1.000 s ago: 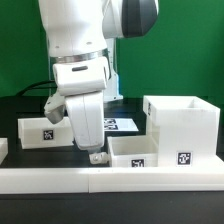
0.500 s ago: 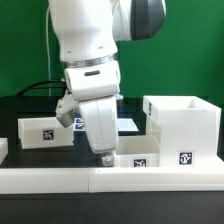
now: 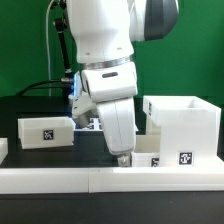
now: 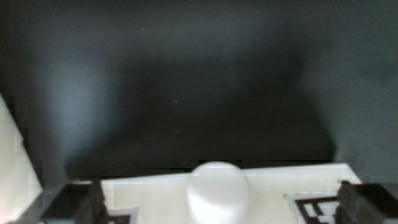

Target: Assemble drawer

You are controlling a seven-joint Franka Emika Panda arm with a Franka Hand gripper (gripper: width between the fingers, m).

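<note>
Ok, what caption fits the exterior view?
End effector at a small tray, between another tray and the tall box.

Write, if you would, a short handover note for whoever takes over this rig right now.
Gripper: jaws open, holding nothing, low at the middle tray's left end, pushing it right. The wrist view shows the tray's knob between the jaws, clear of both.
Housing: upright at the exterior view's right, with that tray partly in it.
Second tray: lies alone at the exterior view's left.
Done: the middle tray is partly in the housing.
Left: probably push the middle tray the rest of the way into the housing, then the second tray.
</note>
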